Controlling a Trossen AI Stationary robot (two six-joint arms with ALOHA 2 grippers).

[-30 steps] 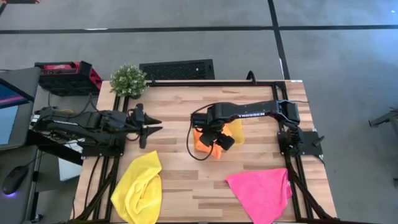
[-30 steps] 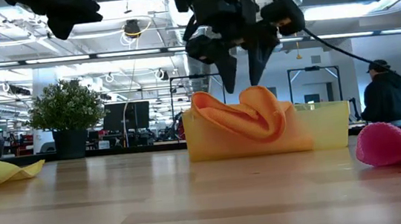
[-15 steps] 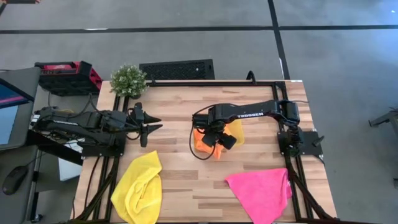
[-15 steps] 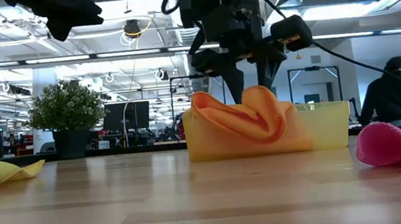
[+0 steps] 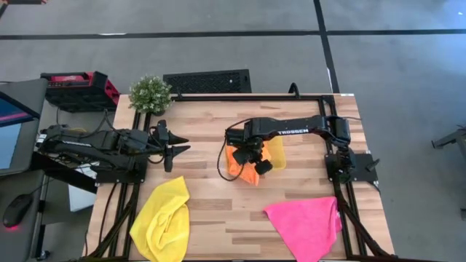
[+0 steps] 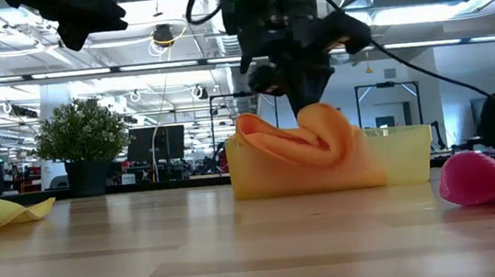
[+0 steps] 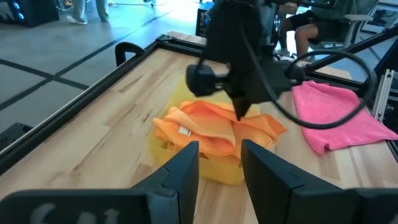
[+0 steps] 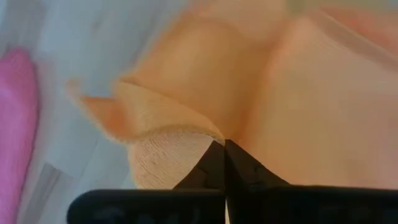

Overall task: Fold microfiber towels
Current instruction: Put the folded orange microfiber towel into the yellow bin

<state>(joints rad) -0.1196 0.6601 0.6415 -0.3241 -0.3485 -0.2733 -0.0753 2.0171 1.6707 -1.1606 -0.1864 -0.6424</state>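
Wooden slat surface framed by black rails, with grey floor all round. Broad bare wood down the middle and along the far edge, between the cloths.

Right arm reaching in from the right rail to mid-surface, standing over the tray and blocking most of the overhead look at it. Left arm parked at the left edge, well apart from every cloth.

Pink towel spread flat at the near right corner, one tip pointing inward, its outer side at the rail. Yellow towel rumpled and half doubled at the near left, hanging close to the left edge. Clear lane of wood between these two.

Translucent yellow tray at centre, holding the orange towel, heaped in soft folds that rise above the tray wall and spill over one side; white tag visible on one fold from the left wrist view.

Potted plant at the far left corner. Red crate off the surface beyond it.

Right hand down on the heap's top, fingers pressed together, pinching a fold of orange cloth. Left hand spread, holding nothing.
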